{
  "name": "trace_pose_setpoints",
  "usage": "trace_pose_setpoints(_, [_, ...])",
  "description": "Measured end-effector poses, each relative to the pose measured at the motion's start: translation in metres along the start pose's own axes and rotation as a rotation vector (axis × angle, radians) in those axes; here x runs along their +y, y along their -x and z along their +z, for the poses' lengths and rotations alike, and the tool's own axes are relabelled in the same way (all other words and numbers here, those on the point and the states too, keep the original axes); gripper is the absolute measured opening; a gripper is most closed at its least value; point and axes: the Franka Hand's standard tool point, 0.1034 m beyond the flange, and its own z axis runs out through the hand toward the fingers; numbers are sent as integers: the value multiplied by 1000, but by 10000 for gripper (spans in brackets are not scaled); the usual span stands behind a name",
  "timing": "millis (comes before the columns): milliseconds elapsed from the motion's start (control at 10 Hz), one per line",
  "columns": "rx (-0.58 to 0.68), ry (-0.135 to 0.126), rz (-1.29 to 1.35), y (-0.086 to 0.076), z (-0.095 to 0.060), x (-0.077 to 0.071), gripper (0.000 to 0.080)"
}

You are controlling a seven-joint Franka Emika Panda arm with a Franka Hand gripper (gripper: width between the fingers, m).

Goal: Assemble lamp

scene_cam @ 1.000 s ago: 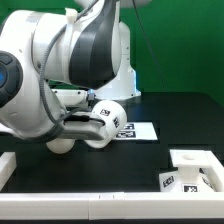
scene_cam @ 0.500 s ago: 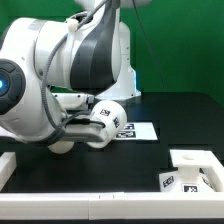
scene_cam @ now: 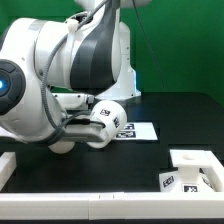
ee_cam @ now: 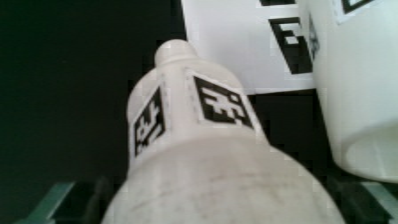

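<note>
Item: lamp, in three loose white tagged parts, none joined as yet. Step in hand, by my reading: pick-up of the bulb [ee_cam: 199, 150]. It lies lengthwise under the wrist, wide end nearest the camera and neck pointing toward the marker board [scene_cam: 141, 131]. The fingers [ee_cam: 57, 200] show as dark shapes on either side of the wide end. Whether they press on it or only flank it I cannot tell, since the contact is blurred at the frame edge. The shade [ee_cam: 356, 90] lies just beside the bulb, partly over the marker board. The base [scene_cam: 190, 157] sits well apart, near the front corner on the exterior view's right, with a tag on its near side. Next move, as I judge it: a firm hold on the bulb and a lift clear of the shade without nudging it, then carriage across to the base with the neck turned to meet its socket. Surface: matte black tabletop [scene_cam: 170, 110], with a low white rim [scene_cam: 100, 201] along the near edge. Room: plain green backdrop [scene_cam: 175, 40]. The bulky white arm [scene_cam: 60, 70] fills the exterior view's left and hides its own wrist.
</note>
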Motion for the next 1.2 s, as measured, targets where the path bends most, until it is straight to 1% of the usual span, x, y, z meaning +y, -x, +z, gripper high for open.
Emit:
trace_pose_setpoints(100, [7, 3, -9, 3, -10, -3, 573])
trace_pose_setpoints(200, [21, 7, -25, 10, -33, -11, 573])
trace_pose_setpoints(300, [86, 17, -39, 17, -60, -21, 573])
trace_pose_setpoints(400, [142, 15, -51, 29, -79, -34, 573])
trace_pose_setpoints(500, [198, 8, -28, 43, -98, -52, 573])
trace_pose_setpoints(600, [293, 21, -35, 58, -121, -76, 574])
trace_pose_setpoints(700, [373, 32, -54, 69, -127, -94, 574])
trace_pose_setpoints(800, [462, 30, -58, 68, -122, -98, 574])
trace_pose_setpoints(900, [554, 16, -48, 67, -109, -91, 574])
trace_pose_setpoints(1000, [600, 13, -50, 70, -109, -91, 574])
trace_pose_setpoints(1100, [676, 17, -54, 66, -115, -92, 574])
trace_pose_setpoints(1200, [725, 17, -54, 65, -115, -92, 574])
